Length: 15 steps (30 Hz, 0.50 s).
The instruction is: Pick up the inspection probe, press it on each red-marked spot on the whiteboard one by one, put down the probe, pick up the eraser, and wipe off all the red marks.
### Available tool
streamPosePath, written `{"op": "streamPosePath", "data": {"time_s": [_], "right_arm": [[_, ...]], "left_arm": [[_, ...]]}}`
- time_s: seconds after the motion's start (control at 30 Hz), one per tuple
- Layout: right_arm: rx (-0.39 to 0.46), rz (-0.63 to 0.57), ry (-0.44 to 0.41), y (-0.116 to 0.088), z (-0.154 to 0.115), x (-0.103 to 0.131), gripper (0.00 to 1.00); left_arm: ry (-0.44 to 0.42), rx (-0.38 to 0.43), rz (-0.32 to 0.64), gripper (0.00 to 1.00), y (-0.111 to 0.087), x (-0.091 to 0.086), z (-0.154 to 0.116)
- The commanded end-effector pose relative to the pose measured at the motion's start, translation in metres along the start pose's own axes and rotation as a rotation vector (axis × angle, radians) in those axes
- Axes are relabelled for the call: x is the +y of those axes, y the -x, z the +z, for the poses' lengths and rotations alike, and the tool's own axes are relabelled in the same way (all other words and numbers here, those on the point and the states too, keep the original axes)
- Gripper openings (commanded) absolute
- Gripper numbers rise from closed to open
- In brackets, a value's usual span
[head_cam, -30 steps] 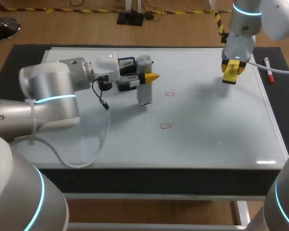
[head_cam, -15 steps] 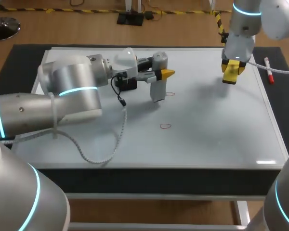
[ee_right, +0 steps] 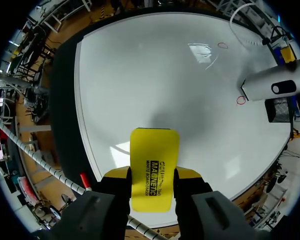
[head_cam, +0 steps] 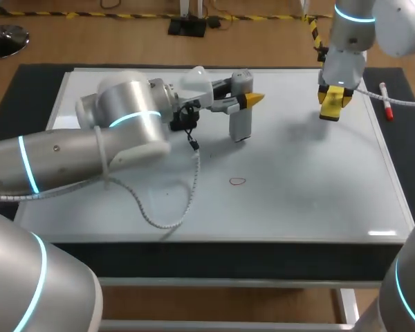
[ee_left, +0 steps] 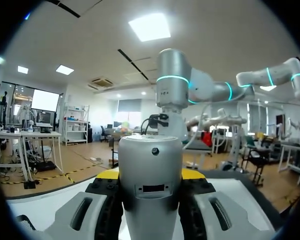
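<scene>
You see the right gripper (ee_right: 152, 173) with its jaws closed from both sides on the yellow eraser (ee_right: 154, 167), which stands up out of them. The whiteboard (ee_right: 155, 75) spreads out beneath and ahead of the eraser. Well ahead of the eraser and off to one side, the grey probe (ee_right: 270, 86) hangs over the board. A red mark (ee_right: 241, 100) lies slightly nearer the eraser than the probe's end, and a second mark (ee_right: 223, 45) lies farther off. Close beside the eraser, a red-capped marker pen (ee_right: 85, 179) rests on the dark desk (ee_right: 65, 115).
</scene>
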State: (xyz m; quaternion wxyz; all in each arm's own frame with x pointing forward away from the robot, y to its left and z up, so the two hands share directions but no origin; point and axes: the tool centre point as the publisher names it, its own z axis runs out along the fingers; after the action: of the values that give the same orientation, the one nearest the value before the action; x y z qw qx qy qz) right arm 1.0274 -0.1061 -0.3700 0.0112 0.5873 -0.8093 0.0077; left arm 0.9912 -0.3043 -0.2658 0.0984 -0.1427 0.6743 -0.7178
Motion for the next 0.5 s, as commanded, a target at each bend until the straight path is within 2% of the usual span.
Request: {"op": "streamPosePath", "data": {"time_s": [0.03,0.5], "right_arm": [[0.002,-0.002,0.0,0.0,-0.001,-0.001,0.0],[0.002,-0.002,0.0,0.0,-0.001,-0.001,0.0]], "left_arm": [[-0.005,-0.03,0.008,0.0,0.003,0.003,0.013],[0.011,-0.027,-0.016,0.0,0.015,0.012,0.023]]}}
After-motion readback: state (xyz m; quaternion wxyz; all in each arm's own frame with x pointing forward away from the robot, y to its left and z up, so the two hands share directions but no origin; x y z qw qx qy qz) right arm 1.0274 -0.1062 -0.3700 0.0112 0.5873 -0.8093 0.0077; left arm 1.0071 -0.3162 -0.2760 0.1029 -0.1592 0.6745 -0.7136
